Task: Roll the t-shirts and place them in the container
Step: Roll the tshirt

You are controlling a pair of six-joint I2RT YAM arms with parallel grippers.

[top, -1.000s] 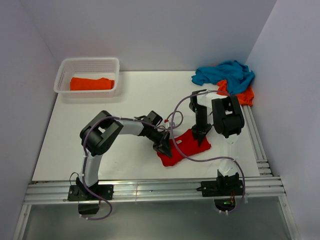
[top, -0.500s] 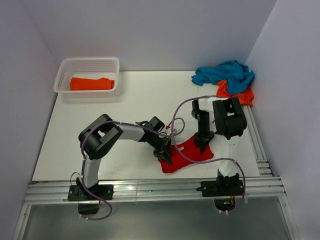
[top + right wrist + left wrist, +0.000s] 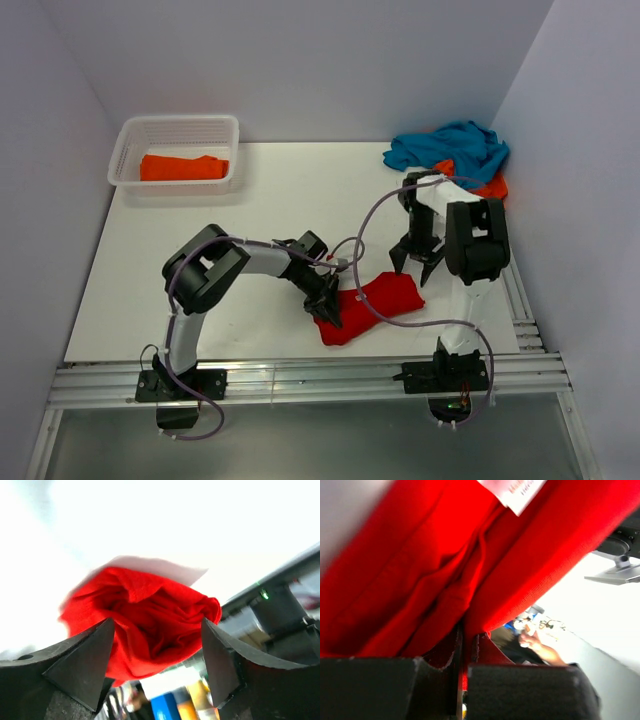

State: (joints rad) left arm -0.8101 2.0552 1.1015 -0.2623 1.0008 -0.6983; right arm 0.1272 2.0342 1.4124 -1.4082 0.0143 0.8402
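1. The red shirt lies on the surface near the front edge, between the two arms. It is gathered into a short, thick bundle that runs left to right.
2. The left claw is clenched on the bundle's left end. The left wrist view shows folds of red cloth pinched between its closed jaws, with a white label hanging above. This grip probably anchors that end so the roll cannot spring apart.
3. The right claw is released, its jaws spread wide and holding nothing. It hangs just above the far right end of the bundle. From its wrist view the crumpled red end sits framed between the two fingers but apart from them.
4. That end looks loose and puffy, so I judge the roll is not tidy yet and may need tucking or pressing.
5. A compact orange shirt lies in the basket at the far left corner. It appears to be finished and stored there.
6. A teal shirt is heaped over a second orange shirt at the far right corner, right beside the right arm. Both look unrolled and seem to be waiting their turn.
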